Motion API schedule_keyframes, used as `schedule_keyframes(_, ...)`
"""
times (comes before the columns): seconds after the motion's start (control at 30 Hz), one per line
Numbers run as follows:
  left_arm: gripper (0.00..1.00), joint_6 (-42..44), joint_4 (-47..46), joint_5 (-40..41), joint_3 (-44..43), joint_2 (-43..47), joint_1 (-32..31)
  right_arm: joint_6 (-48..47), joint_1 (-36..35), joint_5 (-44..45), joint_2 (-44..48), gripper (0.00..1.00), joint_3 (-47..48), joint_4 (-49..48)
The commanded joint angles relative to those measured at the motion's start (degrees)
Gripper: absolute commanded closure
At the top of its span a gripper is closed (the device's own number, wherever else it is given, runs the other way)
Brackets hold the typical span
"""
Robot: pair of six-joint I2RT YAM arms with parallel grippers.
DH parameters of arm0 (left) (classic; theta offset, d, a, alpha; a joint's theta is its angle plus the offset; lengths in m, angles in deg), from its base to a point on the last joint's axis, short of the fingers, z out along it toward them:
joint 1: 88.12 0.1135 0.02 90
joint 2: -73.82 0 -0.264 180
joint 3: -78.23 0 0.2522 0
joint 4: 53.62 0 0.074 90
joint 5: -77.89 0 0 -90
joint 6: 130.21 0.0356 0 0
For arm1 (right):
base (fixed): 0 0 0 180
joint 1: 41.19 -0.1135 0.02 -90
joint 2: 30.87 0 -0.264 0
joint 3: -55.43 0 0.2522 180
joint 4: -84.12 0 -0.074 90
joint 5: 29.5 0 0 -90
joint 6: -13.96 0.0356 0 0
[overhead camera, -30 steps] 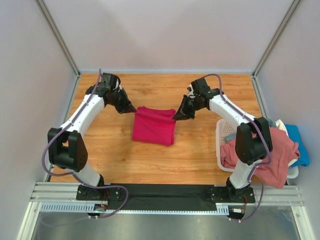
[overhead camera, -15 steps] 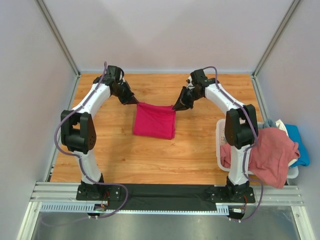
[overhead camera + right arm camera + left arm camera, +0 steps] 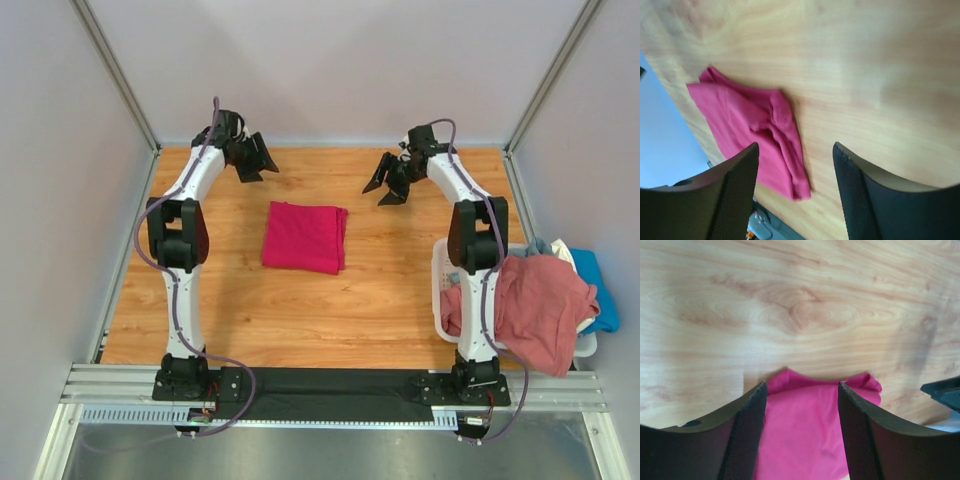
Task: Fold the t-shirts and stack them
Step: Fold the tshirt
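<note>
One magenta-red t-shirt (image 3: 304, 237) lies folded on the far half of the one wooden desk (image 3: 230, 300). At the desk's right edge stands one white lattice basket (image 3: 440, 262), and four more garments show heaped in and over it: one dusty pink t-shirt (image 3: 535, 305), one blue t-shirt, one whitish t-shirt and one grey-teal t-shirt. That makes five shirts counted; whether more lie underneath cannot be told. Two arms rise from the near edge, the left arm (image 3: 185, 215) and the right arm (image 3: 470, 235). Each carries one gripper, the left gripper (image 3: 258, 168) and the right gripper (image 3: 380, 192), and each gripper has two black fingers (image 3: 745, 440), four in all
</note>
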Motion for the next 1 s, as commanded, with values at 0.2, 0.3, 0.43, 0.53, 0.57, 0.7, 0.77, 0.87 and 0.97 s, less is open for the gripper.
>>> schedule_keyframes(0.2, 0.35, 11.7, -2.1, -6.7, 19.0, 19.6, -0.5, -10.8, -7.0, -4.3, 9.3, 0.34, -6.7, -2.3)
schedule_keyframes(0.3, 0.35, 14.9, -4.7, -7.5, 25.2, 22.8, -0.5, -12.8, -8.8, -1.8, 8.1, 0.36, -5.7, -2.8)
schedule_keyframes(0.43, 0.36, 19.0, -3.3, -7.5, 23.6, 19.7, -0.4, -15.3, -10.3, 1.0, 4.6, 0.42, -1.7, -1.1)
schedule_keyframes(0.53, 0.41, 20.1, -1.0, -7.5, 20.1, 15.2, -0.4, -16.8, -10.8, 1.9, 2.6, 0.42, 1.2, -0.7)
schedule_keyframes(0.57, 0.44, 20.2, -0.7, -7.6, 18.4, 14.2, -0.4, -17.0, -11.0, 2.4, 1.3, 0.42, 2.0, -0.5)
schedule_keyframes(0.7, 0.50, 20.3, 0.3, -7.0, 15.3, 10.6, -0.4, -17.2, -11.0, 3.0, -1.5, 0.45, 6.0, 1.2)
schedule_keyframes(0.77, 0.50, 20.5, 0.5, -6.9, 14.2, 9.1, -0.4, -17.1, -11.2, 2.7, -2.5, 0.47, 7.1, 1.5)
schedule_keyframes(0.87, 0.50, 20.6, 1.3, -6.8, 12.8, 7.6, -0.3, -17.0, -11.6, 2.2, -3.8, 0.50, 8.1, 1.5)
schedule_keyframes(0.97, 0.49, 20.0, 1.9, -6.6, 11.7, 6.2, -0.2, -16.8, -11.9, 2.4, -5.2, 0.54, 8.9, 1.6)
